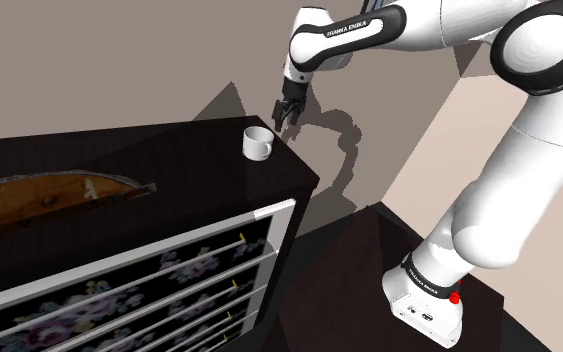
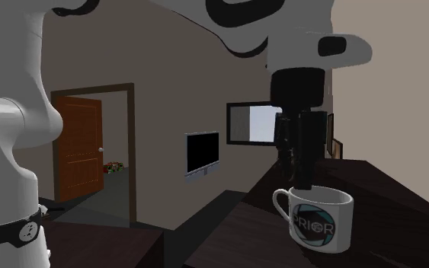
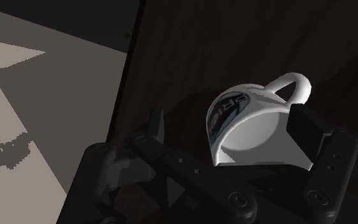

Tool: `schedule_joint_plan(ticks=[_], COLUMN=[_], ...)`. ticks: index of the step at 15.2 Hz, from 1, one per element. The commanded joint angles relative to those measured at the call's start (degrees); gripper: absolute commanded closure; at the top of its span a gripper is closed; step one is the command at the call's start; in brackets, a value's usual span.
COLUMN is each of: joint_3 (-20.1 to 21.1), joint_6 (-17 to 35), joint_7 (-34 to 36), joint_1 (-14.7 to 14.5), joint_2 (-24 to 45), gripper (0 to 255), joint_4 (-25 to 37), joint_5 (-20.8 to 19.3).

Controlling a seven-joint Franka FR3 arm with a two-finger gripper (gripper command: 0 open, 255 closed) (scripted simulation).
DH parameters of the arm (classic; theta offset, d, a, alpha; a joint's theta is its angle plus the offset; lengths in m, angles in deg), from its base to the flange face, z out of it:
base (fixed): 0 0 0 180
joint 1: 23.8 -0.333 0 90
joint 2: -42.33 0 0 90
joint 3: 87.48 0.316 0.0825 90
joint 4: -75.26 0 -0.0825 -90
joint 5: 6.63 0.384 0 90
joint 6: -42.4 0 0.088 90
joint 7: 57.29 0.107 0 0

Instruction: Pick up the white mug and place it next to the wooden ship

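In the shoulder view you see the white mug (image 1: 258, 142) upright near the right-hand corner of the dark cabinet (image 1: 149, 150), with the hand (image 1: 288, 121) just above it and a little to that view's right. The wooden ship (image 1: 54, 195) lies well apart, far toward the view's left on the same top. In the second exterior view the hand (image 2: 302, 177) points straight down over the mug (image 2: 317, 221), its tips about level with the rim. The mug's handle (image 2: 281, 204) points to that view's left. In the wrist view the hand (image 3: 229, 121) stands wide, and the mug (image 3: 254, 130) sits between the fingers (image 3: 158, 124) unclasped, closer to the finger on the handle's (image 3: 296, 86) side. You should probably centre the hand over the mug before closing. After that, the carry runs along the top toward the ship.
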Motion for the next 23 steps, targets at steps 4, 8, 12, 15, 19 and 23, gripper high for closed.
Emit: schedule_joint_plan(ticks=[4,8,12,15,19,23], joint_3=[0.7,0.8,1.0,1.0,1.0,1.0], joint_6=[0.7,2.7,5.7,5.7,5.7,5.7], joint_7=[-1.1,-1.2,-1.4,-1.4,-1.4,-1.4], joint_1=[0.3,0.4,0.4,0.4,0.4,0.4], joint_2=[11.2,12.7,14.2,14.2,14.2,14.2], gripper=[0,0,0,0,0,255], joint_4=[11.2,10.7,9.3,9.3,9.3,9.3], joint_5=[2.6,2.9,3.3,3.3,3.3,3.3])
